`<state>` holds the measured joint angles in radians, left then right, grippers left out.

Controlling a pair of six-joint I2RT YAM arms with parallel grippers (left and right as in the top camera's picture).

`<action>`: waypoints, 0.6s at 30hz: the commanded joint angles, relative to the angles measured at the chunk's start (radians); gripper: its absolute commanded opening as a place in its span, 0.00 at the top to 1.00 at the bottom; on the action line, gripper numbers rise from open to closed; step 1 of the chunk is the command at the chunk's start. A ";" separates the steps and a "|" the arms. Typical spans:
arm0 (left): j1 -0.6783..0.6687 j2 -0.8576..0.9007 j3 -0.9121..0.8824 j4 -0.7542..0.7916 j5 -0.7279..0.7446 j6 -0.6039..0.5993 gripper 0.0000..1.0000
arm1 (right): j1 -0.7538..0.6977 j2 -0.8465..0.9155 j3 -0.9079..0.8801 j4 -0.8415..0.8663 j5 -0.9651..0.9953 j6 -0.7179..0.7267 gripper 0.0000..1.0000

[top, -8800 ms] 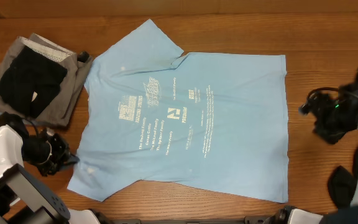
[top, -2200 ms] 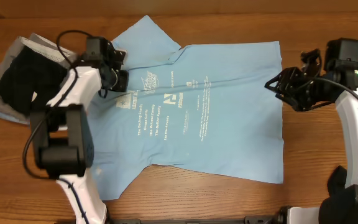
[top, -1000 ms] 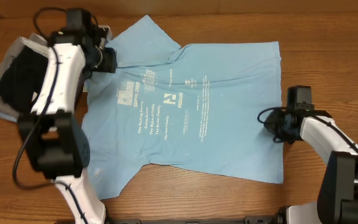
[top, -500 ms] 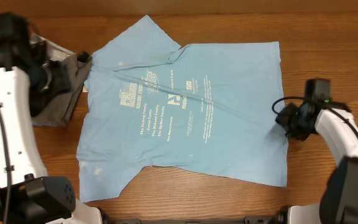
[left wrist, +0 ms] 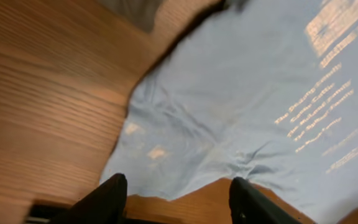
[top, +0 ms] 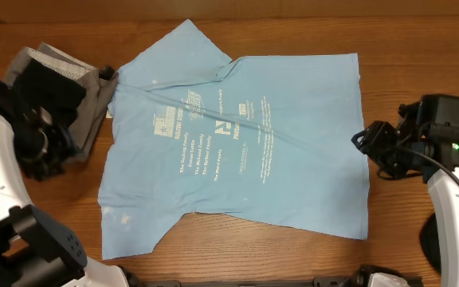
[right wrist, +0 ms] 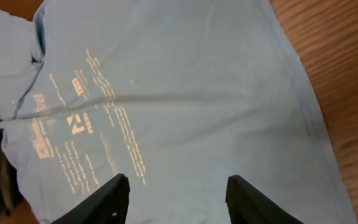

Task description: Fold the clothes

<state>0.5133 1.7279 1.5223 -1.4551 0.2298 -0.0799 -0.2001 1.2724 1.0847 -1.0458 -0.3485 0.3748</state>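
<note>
**Item: light-blue T-shirt** (top: 237,151). Spread flat across the middle of the table (top: 421,48), white lettering (top: 213,147) facing up. The hem (top: 362,143) lies toward the right edge. One sleeve (top: 186,44) points to the far edge and the other sleeve (top: 130,231) to the near edge.

**Grippers.** The left gripper (left wrist: 176,183) has its fingers spread with nothing between them, beside the left edge of the shirt. The right gripper (right wrist: 176,183) is likewise spread and empty, just beside the hem.

**Hazards, as judged.**
- A pinch at the hem may take only the upper layer, which would peel front from back.
- A low ridge (top: 293,139) runs across the chest, and folding over it would press in a crease.
- Uneven pulls from the two sides would skew the fold line.
- The near sleeve lies close to the table's near edge, so a drag could tip it over.

**Surroundings.** A pile of grey and black garments (top: 54,88) sits at the far-left corner, touching the shirt's shoulder. The left arm (top: 22,151) hangs near it.

**Obstructions.** The pile crowds the left side, so a sweeping arm might snag or scatter it. Nothing rests on the shirt itself.
</note>
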 commanded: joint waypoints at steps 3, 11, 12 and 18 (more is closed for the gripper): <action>-0.019 -0.006 -0.258 0.119 0.081 -0.010 0.46 | 0.004 -0.016 0.022 -0.027 -0.020 -0.017 0.45; 0.022 -0.006 -0.467 0.297 -0.073 -0.127 0.32 | 0.004 -0.016 0.022 -0.025 -0.020 -0.016 0.44; 0.029 -0.006 -0.489 0.309 -0.073 -0.127 0.32 | 0.004 -0.016 0.022 -0.025 -0.020 -0.016 0.44; 0.043 -0.006 -0.599 0.360 -0.080 -0.105 0.33 | 0.004 -0.016 0.022 -0.022 -0.019 -0.016 0.40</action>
<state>0.5518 1.7302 0.9676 -1.1072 0.1719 -0.1822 -0.2005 1.2694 1.0847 -1.0725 -0.3626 0.3653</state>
